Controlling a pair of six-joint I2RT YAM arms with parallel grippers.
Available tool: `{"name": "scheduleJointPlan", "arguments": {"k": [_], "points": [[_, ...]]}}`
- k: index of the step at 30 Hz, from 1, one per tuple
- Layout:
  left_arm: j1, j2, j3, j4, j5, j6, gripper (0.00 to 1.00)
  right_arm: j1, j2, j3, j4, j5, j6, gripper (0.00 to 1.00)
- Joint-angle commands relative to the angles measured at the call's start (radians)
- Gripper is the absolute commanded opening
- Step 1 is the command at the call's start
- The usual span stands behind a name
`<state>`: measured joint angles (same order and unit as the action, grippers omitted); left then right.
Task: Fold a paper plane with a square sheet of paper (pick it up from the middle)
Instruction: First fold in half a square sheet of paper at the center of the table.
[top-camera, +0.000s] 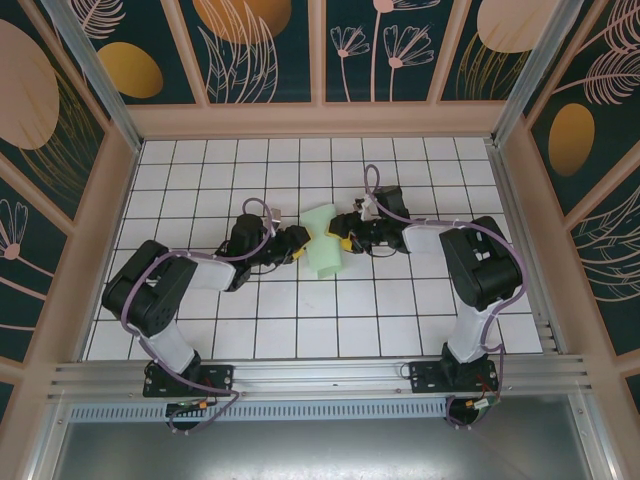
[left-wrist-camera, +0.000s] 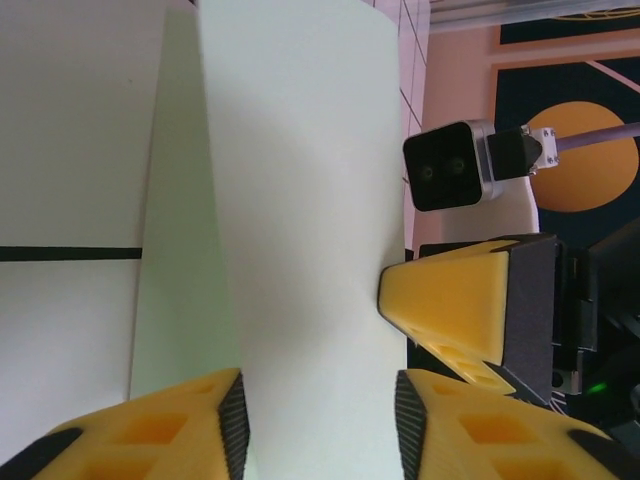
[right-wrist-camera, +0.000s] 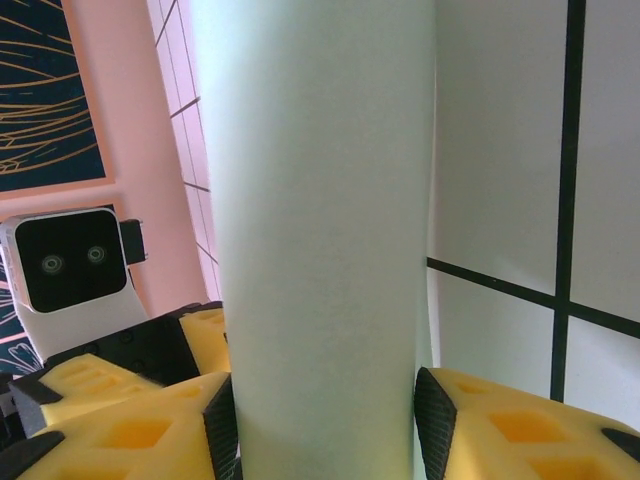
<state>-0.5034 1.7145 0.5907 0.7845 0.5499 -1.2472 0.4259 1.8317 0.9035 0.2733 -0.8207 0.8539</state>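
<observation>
The square sheet of paper (top-camera: 326, 252) is pale mint green and arches up off the white grid table between my two grippers. My left gripper (top-camera: 299, 244) meets it from the left, my right gripper (top-camera: 341, 236) from the right, tip to tip. In the left wrist view the raised hump of the sheet (left-wrist-camera: 300, 200) runs between the yellow fingers of the left gripper (left-wrist-camera: 320, 425), and both pads touch it. The right wrist view shows the same hump (right-wrist-camera: 320, 200) filling the right gripper (right-wrist-camera: 325, 425) from pad to pad. No folded paper plane is in view.
The gridded table (top-camera: 300, 325) is boxed in by pink walls (top-camera: 320, 120) on three sides, with a metal rail (top-camera: 320, 378) along the near edge. A fingertip of the right gripper (left-wrist-camera: 450, 300) sits close against the left gripper's far finger.
</observation>
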Motion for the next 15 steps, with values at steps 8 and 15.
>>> {"name": "scheduleJointPlan", "arguments": {"k": [8,15], "points": [[-0.007,0.028,0.017,-0.003,-0.008,0.034,0.13,-0.007,-0.018,0.019,-0.142,0.052,-0.111,0.57],[-0.007,0.063,0.063,-0.054,0.000,0.086,0.01,-0.008,-0.061,0.067,-0.344,0.192,-0.279,0.73]]}}
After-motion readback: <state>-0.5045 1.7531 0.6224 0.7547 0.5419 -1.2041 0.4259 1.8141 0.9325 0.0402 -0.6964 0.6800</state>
